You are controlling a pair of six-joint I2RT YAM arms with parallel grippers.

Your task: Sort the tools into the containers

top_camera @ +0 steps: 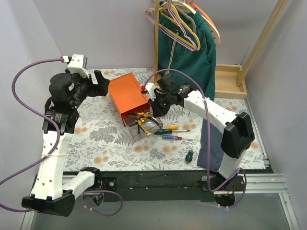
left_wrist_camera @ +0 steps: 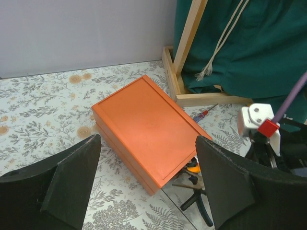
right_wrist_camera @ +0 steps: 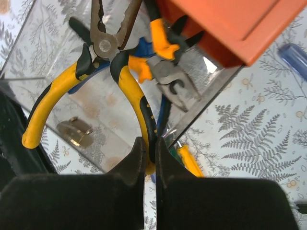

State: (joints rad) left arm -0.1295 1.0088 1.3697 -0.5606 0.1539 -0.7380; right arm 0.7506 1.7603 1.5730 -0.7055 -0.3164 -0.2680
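Note:
The orange cabinet [top_camera: 127, 94] lies on the floral table with a clear drawer [top_camera: 144, 128] pulled out toward the front. My right gripper [right_wrist_camera: 150, 148] is shut on one handle of the yellow-black pliers [right_wrist_camera: 132, 91] and holds them over the open drawer; in the top view it sits by the cabinet's right side [top_camera: 156, 106]. Orange-black pliers [right_wrist_camera: 165, 67] and blue-handled pliers lie in the drawer. My left gripper [left_wrist_camera: 148, 167] is open and empty, just left of the cabinet [left_wrist_camera: 146, 129]. Screwdrivers with a yellow [top_camera: 171, 128], blue [top_camera: 171, 137] and green [top_camera: 190, 155] handle lie on the table.
A wooden rack [top_camera: 230, 81] with coloured hangers [top_camera: 180, 19] and a green garment [top_camera: 192, 48] stands at the back right. A red-and-blue-handled screwdriver [left_wrist_camera: 201, 114] lies to the right of the cabinet. A dark cloth [top_camera: 208, 143] lies on the table by the right arm.

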